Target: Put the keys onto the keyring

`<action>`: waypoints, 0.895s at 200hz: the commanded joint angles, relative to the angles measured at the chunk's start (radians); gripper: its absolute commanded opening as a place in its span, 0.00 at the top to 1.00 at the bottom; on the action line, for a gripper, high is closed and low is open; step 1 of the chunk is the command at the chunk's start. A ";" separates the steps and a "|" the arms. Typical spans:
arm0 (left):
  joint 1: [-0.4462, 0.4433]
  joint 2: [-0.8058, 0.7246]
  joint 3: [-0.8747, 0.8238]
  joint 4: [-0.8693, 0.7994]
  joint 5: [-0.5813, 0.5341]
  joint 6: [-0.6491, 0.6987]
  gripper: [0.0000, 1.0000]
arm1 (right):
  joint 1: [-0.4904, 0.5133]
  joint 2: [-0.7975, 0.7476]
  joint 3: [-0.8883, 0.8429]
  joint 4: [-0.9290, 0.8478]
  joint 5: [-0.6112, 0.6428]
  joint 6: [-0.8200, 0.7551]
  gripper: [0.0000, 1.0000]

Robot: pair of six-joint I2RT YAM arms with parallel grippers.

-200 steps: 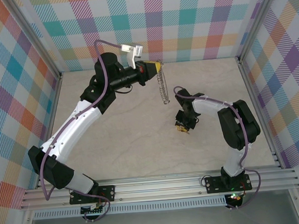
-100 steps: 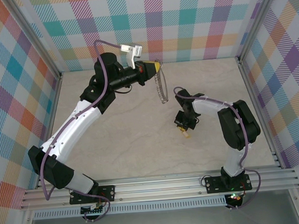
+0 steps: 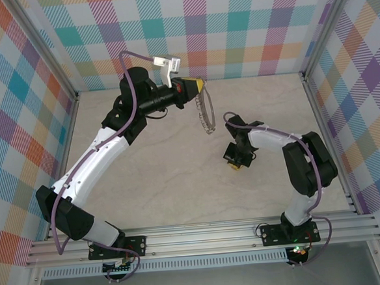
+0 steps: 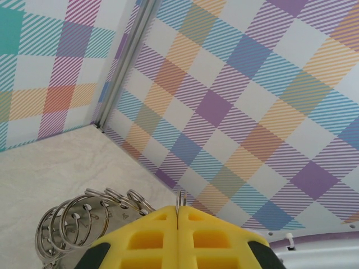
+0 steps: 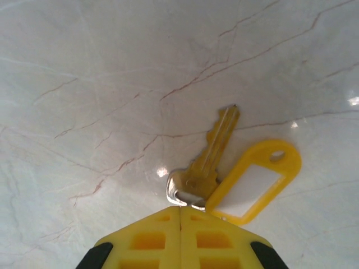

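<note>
Right wrist view is showing the key lying just beyond the closed right gripper, blade pointing away, slightly rightward

I'm looking at the left arm and the right arm, both wearing white shells on the long links and black housings at the joints. A lilac cable is trailing back from each pincer along its arm. Just behind the left pincer a red band is showing, with a white bracket beside it. The right pincer is showing the same yellow fingers, moulded with square recesses and flanked by black shoulders.
</note>
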 commanded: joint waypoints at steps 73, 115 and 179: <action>0.009 -0.045 -0.007 0.067 0.008 0.009 1.00 | 0.000 -0.111 0.016 -0.029 0.011 -0.104 0.85; 0.009 -0.049 -0.008 0.070 0.003 0.004 1.00 | 0.005 -0.074 0.010 -0.065 0.066 -0.271 0.70; 0.010 -0.052 -0.007 0.069 -0.007 0.008 1.00 | 0.047 0.004 0.052 -0.102 0.127 -0.459 0.69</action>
